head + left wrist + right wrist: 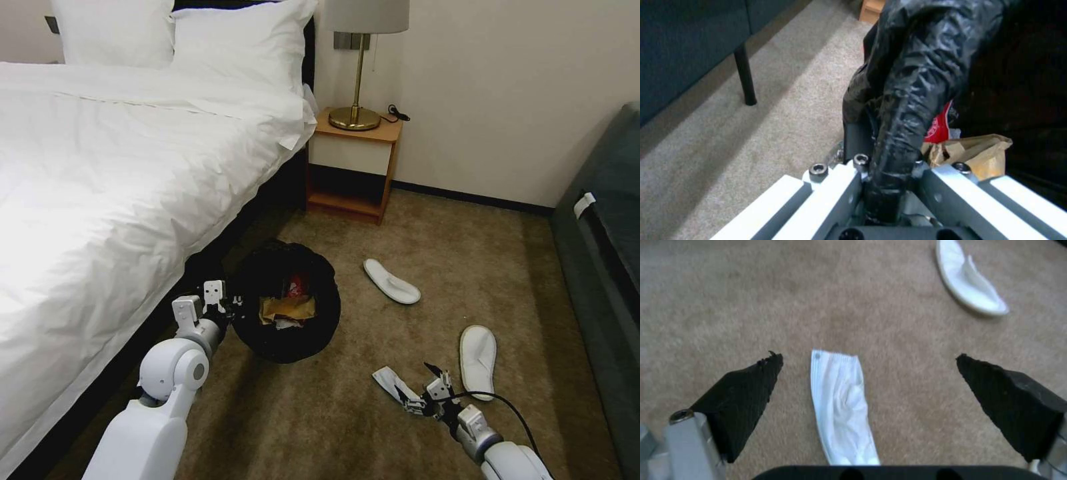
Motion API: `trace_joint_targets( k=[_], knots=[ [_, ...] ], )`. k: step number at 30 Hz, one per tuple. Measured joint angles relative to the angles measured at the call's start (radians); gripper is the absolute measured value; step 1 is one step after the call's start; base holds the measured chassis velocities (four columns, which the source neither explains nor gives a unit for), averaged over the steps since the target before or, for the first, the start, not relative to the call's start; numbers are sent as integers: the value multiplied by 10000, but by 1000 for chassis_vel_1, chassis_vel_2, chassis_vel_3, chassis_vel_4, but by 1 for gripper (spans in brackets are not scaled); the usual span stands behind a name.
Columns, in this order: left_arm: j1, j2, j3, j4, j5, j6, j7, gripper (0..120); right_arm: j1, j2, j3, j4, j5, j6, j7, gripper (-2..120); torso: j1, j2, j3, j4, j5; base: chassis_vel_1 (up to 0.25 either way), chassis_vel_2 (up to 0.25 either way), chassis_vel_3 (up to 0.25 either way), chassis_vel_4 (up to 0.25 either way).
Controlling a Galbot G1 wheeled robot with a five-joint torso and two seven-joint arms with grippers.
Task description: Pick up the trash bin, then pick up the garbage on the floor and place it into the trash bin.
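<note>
Right wrist view had the right gripper spread wide, straddling a white wrapper flat on carpet. Best move, I'd judge: drop straight, pinch across the narrow width, pads low. Left gripper, lower left of head view, was clamped on the trash bin rim, bin at centre. Slippers lay right of it; bed upper left, nightstand top centre.

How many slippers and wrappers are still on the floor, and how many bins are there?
White slippers on the carpet: 2
White wrapper on the carpet, between the open fingers of the right hand: 1
Trash bin, held at its rim by the left hand: 1
Total: 4
</note>
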Motion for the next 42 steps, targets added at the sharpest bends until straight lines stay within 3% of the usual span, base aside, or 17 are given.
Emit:
trace_joint_targets(
  k=[12, 19, 35, 42],
  knots=[
    [96, -155, -53, -19, 156, 0, 5, 0, 870, 411, -11, -1564, 189, 561, -59, 100, 0, 0, 0, 0, -3, 0, 0, 0, 0],
    [68, -203, -149, 25, 185, -18, 17, 0, 1655, 1149, -185, -2817, 230, 851, -93, 100, 0, -1, 0, 0, 0, 0, 0, 0, 0],
    [-172, -310, -93, 304, 224, -26, 23, 0, 1837, 1441, -383, -3185, 199, 857, -183, 100, 1, -2, 0, -2, -1, 0, 0, 0, 0],
    [-174, -297, -92, 355, 231, -67, 61, 0, 2150, 1839, -333, -4145, -36, 1172, -282, 100, 1, -2, 0, 0, 0, 0, 0, 0, 0]
  ],
)
